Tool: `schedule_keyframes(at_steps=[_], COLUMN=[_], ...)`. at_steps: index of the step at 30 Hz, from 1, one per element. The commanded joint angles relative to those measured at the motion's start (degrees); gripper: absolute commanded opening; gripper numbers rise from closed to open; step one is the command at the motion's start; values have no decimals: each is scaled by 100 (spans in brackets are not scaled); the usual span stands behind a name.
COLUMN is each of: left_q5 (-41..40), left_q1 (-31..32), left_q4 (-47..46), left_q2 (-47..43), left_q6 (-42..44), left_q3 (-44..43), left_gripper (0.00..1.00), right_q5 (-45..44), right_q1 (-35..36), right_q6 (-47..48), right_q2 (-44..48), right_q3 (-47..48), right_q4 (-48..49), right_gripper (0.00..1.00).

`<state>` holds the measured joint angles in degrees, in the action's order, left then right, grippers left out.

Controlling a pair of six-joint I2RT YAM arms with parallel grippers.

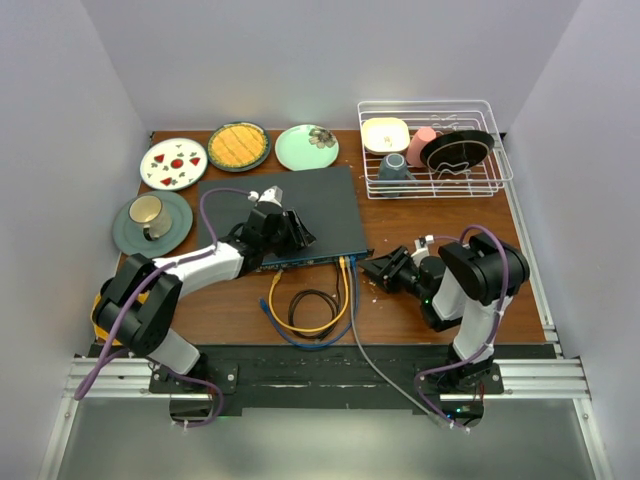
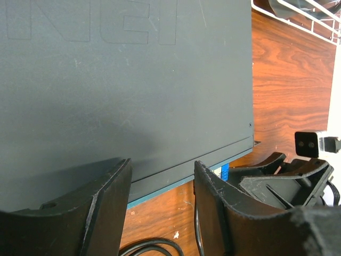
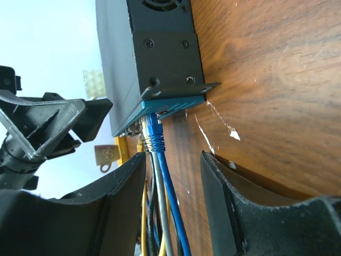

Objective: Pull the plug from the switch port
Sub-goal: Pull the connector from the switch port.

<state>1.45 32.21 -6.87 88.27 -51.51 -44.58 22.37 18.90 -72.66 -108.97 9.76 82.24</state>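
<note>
The switch [image 1: 300, 205] is a flat dark-grey box in the middle of the table, with its thin blue front edge [image 1: 310, 262] facing me. A blue plug [image 3: 154, 130] sits in a socket at the switch's [image 3: 160, 64] front right corner, with grey and yellow cables [image 3: 162, 224] beside it. My right gripper [image 3: 173, 157] is open just to the right of that plug, not touching it. My left gripper [image 2: 162, 186] is open over the switch's [image 2: 122, 85] front edge, holding nothing. Both grippers show from above, left [image 1: 290, 232] and right [image 1: 378, 270].
Loose yellow, blue, black and grey cables [image 1: 312, 308] loop on the table in front of the switch. Three plates [image 1: 238, 146] stand at the back left, and a cup on a saucer [image 1: 152, 220] at the left. A white dish rack [image 1: 432, 150] stands at the back right.
</note>
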Motion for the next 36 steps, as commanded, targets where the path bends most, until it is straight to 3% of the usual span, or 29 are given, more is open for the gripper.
schedule_keyframes(at_steps=[1,9,19,30,36], left_q5=[13,-84,-66,-57,-31], left_q1=[-39,-48,-39,-30,-30], left_q4=[-367,-534,-692,-754,-763], left_q2=[-213,-468,-521,-460,-433], left_q6=[-105,-211,-325,-334,-334], left_q3=[45,291,459,459,476], left_gripper=[55,56,56,56,56], right_q5=[-707,-1243,-1420,-1376,-1437], right_q1=[193,677,677,703,694], right_q6=[402,824,315,428,376], right_q2=[182,570,-344,-63,-204], right_q3=[-132,202,395,404,430], right_q4=[1727,671,1830,1831,1822], right_gripper=[52,52,44,51,49])
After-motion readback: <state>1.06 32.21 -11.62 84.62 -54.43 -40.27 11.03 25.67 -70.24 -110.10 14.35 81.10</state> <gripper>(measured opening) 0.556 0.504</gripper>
